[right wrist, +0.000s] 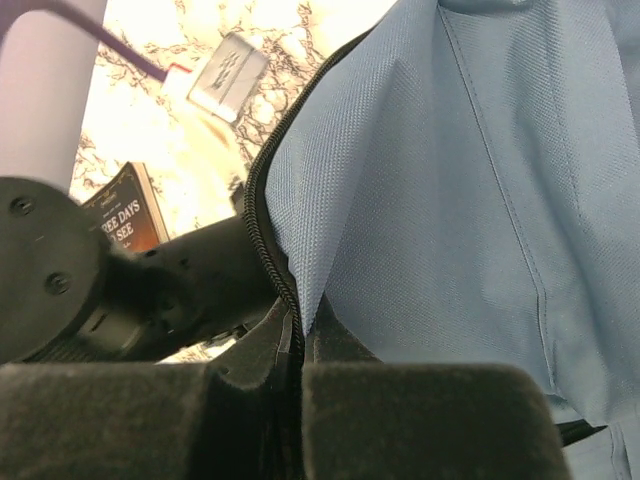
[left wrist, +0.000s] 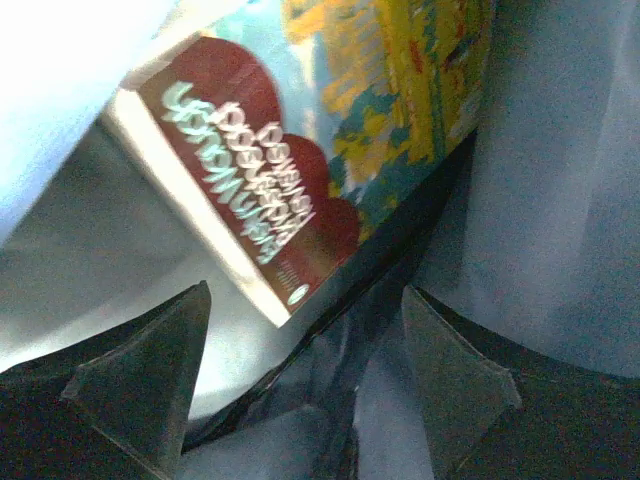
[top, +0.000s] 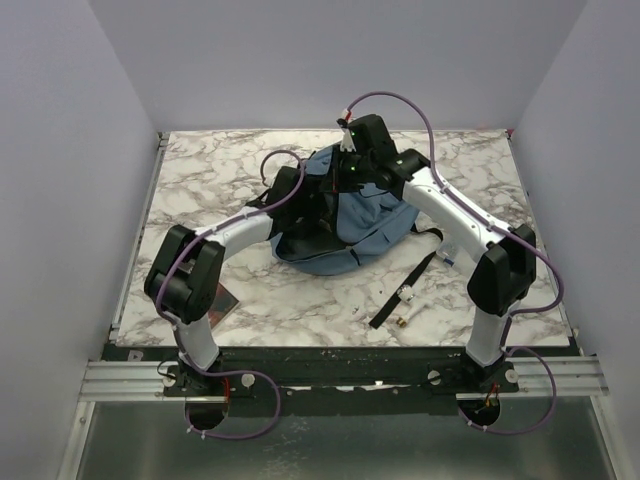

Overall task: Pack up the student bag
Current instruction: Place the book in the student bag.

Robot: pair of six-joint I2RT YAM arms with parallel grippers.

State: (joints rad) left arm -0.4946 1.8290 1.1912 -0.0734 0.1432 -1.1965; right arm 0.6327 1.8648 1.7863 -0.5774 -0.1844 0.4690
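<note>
left gripper point(left wrist: 304, 292): jaws wide, holding nothing; book point(left wrist: 330, 120) just ahead of it, inside the student bag point(left wrist: 560, 200). right gripper point(right wrist: 300, 345) pinches the bag rim; a slip there may collapse the opening.

From above, left jaws lost inside student bag point(top: 350, 228); book cover point(left wrist: 330, 130) blurred, cropped.

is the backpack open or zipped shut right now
Open. The right gripper pinches the student bag by its unzipped zipper edge, and the left gripper, jaws apart, reaches inside toward a book.
</note>
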